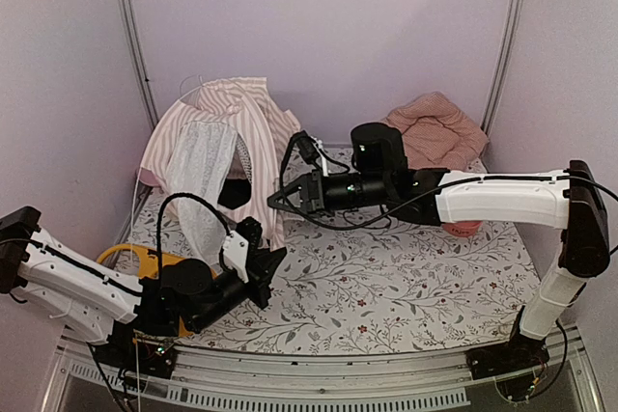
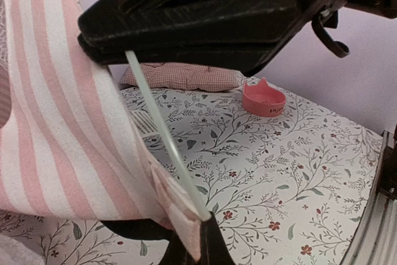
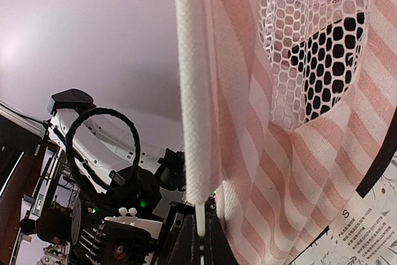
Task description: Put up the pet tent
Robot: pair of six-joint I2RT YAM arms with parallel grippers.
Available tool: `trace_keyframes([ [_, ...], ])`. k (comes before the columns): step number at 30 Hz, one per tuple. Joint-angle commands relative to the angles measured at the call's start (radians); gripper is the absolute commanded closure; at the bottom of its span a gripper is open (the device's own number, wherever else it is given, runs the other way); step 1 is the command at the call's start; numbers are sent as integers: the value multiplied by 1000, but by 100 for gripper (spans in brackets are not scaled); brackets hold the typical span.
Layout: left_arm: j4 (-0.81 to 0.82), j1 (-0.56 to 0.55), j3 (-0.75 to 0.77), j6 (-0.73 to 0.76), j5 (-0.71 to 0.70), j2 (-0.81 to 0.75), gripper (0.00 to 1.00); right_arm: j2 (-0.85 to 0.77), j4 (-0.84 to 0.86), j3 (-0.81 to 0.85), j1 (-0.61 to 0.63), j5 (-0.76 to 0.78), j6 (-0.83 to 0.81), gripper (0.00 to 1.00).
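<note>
The pet tent (image 1: 217, 142), pink-and-white striped with a white sheer curtain, stands half-raised at the back left. My left gripper (image 1: 277, 260) is below its front right corner. In the left wrist view it (image 2: 208, 231) is shut on the tent's striped corner fabric (image 2: 62, 141) and the lower end of a thin translucent pole (image 2: 162, 138). My right gripper (image 1: 274, 202) is just above, at the tent's edge. In the right wrist view it (image 3: 200, 240) is shut on the same pole where it leaves a white sleeve (image 3: 193, 91), beside the round mesh window (image 3: 316, 35).
A pink checked quilted cushion (image 1: 435, 127) lies at the back right. A small pink bowl (image 2: 263, 98) sits on the floral mat (image 1: 406, 277), mostly hidden behind my right arm in the top view. A yellow ring (image 1: 124, 256) lies by the left arm.
</note>
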Motion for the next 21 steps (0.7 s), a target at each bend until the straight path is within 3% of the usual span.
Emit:
trace_keyframes([
  [1,-182,-112,-23,10,184,38,100,-5,267,48,-73,271,20,100],
  [21,-205,-117,-17,3,177,55,100,-18,268,48,-73,292,29,100],
])
